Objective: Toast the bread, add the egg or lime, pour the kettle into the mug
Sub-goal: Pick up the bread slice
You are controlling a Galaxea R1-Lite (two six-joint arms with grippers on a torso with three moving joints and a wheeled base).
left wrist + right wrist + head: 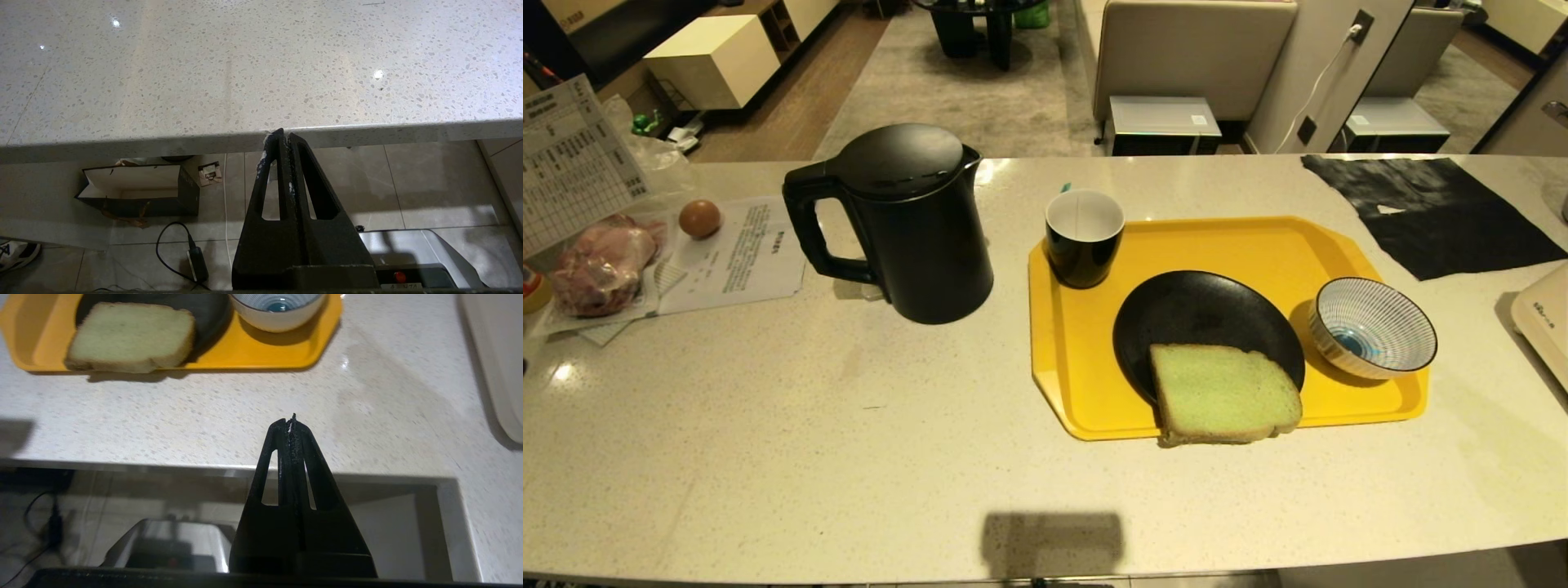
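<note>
The pale green bread point(1223, 404) lies half on a black plate point(1192, 314), overhanging the near rim of a yellow tray point(1258, 241). It also shows in the right wrist view, bread point(130, 337). The black mug point(1084, 237) with a tea-bag string stands at the tray's far left corner. The tall black kettle point(907, 224) stands left of the tray, handle to the left. A brown egg but no lime shows. My right gripper point(291, 421) is shut and empty over the counter's front edge, short of the tray. My left gripper point(284, 134) is shut and empty, above the counter edge. Neither arm is in the head view.
A blue-and-white striped bowl point(1372, 327) sits on the tray's right end. A cream appliance point(1543, 322) is at the right edge, with a black cloth point(1429, 212) behind it. Far left lie papers point(743, 253), an orange-brown egg and a bag of meat point(600, 269).
</note>
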